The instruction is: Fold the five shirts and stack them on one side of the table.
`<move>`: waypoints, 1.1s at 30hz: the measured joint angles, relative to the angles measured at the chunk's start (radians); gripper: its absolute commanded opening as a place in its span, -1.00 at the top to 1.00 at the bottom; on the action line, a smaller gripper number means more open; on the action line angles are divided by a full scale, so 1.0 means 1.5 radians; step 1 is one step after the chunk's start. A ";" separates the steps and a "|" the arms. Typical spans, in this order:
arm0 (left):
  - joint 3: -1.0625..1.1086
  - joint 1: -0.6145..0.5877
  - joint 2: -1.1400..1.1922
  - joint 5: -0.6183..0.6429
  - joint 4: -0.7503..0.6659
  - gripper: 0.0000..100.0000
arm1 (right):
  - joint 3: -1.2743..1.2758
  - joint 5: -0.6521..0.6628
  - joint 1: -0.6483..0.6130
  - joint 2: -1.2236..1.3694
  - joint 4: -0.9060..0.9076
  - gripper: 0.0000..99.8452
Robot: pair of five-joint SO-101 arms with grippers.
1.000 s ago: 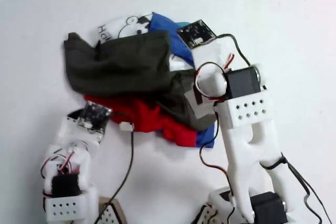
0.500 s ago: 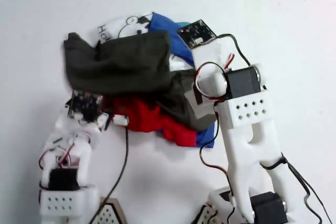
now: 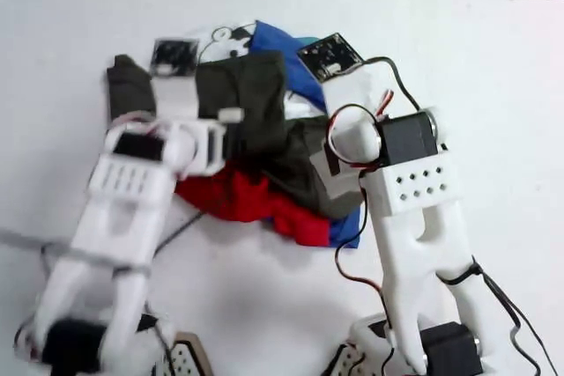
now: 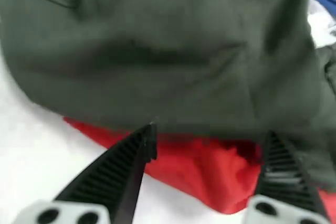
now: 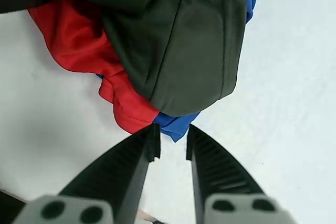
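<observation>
A loose heap of shirts lies mid-surface, none folded, so the task looks to be at its start. A dark olive cotton shirt (image 3: 247, 85) lies on top, over a crumpled red shirt (image 3: 238, 200), a bright blue shirt (image 3: 273, 50) and a white printed shirt (image 3: 216, 41).

The left arm (image 3: 132, 182) hangs over the heap, its jaws wide open, straddling the olive shirt's edge where it meets the red. The right arm (image 3: 414, 191) is beside the heap's near corner, jaws narrowly parted and empty above the white surface (image 3: 493, 68).

The next move likely calls for pinching the olive shirt alone and pulling it free. A fifth shirt cannot be told apart; the dark fabric may be two garments.
</observation>
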 measured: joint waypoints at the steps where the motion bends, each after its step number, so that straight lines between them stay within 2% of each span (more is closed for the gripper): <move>1: -0.049 0.004 0.046 0.003 0.018 0.35 | 0.000 0.000 0.000 0.000 0.000 0.82; 11: -0.436 0.006 0.493 0.005 0.172 0.35 | 0.000 0.000 0.000 0.000 0.000 0.82; 13: -0.501 0.005 0.569 -0.017 0.202 0.37 | 0.000 0.000 0.000 0.000 0.000 0.82; 15: -0.563 0.004 0.631 -0.073 0.235 0.52 | 0.000 0.000 0.000 0.000 0.000 0.82; 18: -0.662 0.003 0.707 -0.159 0.289 0.95 | 0.000 0.000 0.000 0.000 0.000 0.82; 20: -0.721 -0.005 0.749 -0.180 0.324 0.90 | 0.000 0.000 0.000 0.000 0.000 0.82; 23: -0.808 -0.019 0.799 -0.192 0.378 0.94 | 0.000 0.000 0.002 0.000 0.000 0.82; 27: -0.915 -0.097 0.844 -0.202 0.430 0.95 | 0.000 0.000 0.002 0.000 0.000 0.82; 33: -1.000 -0.311 0.856 -0.248 0.439 0.95 | 0.000 0.000 0.003 0.000 0.000 0.82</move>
